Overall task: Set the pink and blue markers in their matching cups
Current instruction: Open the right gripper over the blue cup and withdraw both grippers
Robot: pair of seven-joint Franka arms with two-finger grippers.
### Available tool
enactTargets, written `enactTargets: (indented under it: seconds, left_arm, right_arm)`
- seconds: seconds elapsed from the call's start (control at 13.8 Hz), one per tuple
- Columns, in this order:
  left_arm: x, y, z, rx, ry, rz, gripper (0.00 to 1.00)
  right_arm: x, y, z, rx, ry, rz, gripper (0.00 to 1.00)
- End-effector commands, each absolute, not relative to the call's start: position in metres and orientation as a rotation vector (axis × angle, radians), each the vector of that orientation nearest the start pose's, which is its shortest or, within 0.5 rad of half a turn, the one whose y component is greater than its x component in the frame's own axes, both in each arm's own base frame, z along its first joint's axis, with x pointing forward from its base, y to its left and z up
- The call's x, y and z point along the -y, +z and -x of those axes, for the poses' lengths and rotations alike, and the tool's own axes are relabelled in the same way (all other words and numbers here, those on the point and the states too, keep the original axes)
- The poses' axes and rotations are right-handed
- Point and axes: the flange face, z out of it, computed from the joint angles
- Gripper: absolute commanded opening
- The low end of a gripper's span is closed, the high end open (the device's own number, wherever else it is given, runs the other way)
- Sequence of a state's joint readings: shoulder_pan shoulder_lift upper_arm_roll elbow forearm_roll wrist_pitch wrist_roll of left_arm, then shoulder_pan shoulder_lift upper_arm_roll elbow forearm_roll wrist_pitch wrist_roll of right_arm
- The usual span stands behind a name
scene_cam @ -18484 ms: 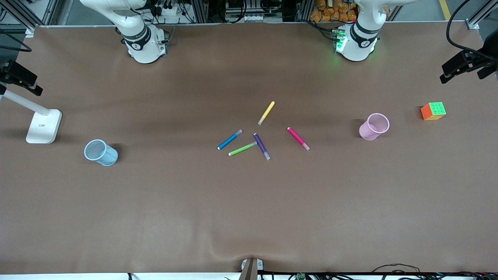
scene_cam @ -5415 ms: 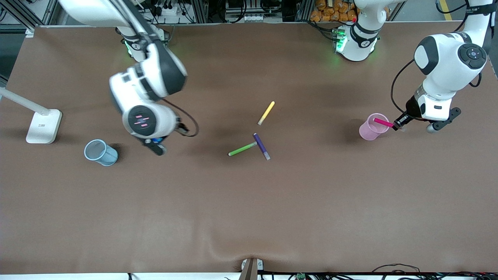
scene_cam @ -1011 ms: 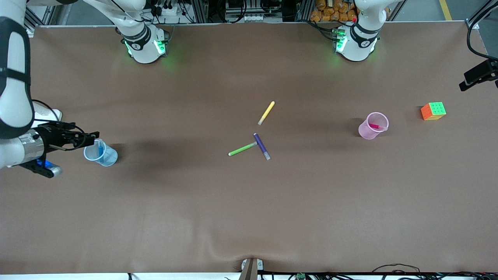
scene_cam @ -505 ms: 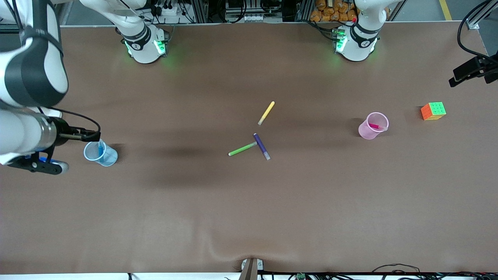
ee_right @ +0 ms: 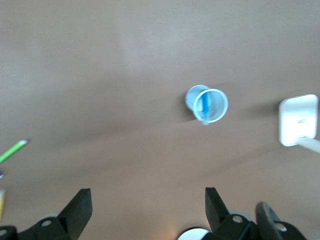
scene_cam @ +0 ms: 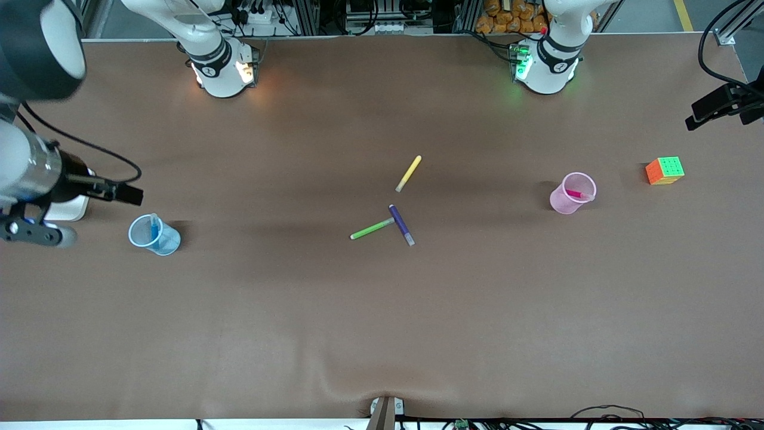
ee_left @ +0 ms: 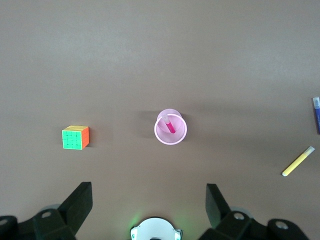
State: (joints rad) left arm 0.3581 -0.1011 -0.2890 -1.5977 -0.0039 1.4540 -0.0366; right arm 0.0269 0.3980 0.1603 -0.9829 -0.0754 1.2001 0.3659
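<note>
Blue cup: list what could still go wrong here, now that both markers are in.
1. The blue cup is light, and the blue marker leans on its rim; the right tool, open, hangs high above, so only a low sideways swing might tip it.
2. The pink marker also leans in the pink cup, so a knock could roll it out. The left tool, open, is high over the table's edge.

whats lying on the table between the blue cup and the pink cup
Front view: between the blue cup and pink cup lie three loose pens: green pen, purple pen, and yellow pen.
</note>
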Motion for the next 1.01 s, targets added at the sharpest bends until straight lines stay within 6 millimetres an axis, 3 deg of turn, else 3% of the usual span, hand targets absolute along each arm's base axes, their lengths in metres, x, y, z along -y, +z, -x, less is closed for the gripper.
enactTargets:
  seconds: [0.0,0.07,0.29,0.51,0.65,0.87,0.94]
  left_arm:
    - [-0.023,0.657,-0.506,0.179,0.052,3.093,1.00]
    - [-0.023,0.658,-0.508,0.178,0.040,3.094,1.00]
    - [-0.022,0.664,-0.511,0.171,-0.001,3.090,1.00]
    - [-0.024,0.667,-0.513,0.168,-0.016,3.089,1.00]
    - [-0.023,0.668,-0.513,0.159,-0.018,3.089,1.00]
    - [-0.020,0.671,-0.510,0.119,-0.026,3.089,1.00]
    - [-0.010,0.671,-0.509,0.088,-0.023,3.091,1.00]
  right_arm:
    - [-0.064,0.655,-0.604,-0.391,0.238,3.127,1.00]
    - [-0.057,0.676,-0.589,-0.378,0.205,3.126,1.00]
    - [-0.041,0.684,-0.568,-0.303,0.189,3.136,1.00]
    - [-0.020,0.670,-0.552,-0.262,0.155,3.146,1.00]
    - [0.008,0.657,-0.536,-0.114,0.118,3.148,1.00]
    - [0.024,0.650,-0.526,-0.081,0.111,3.146,1.00]
    - [0.029,0.647,-0.522,-0.091,0.121,3.145,1.00]
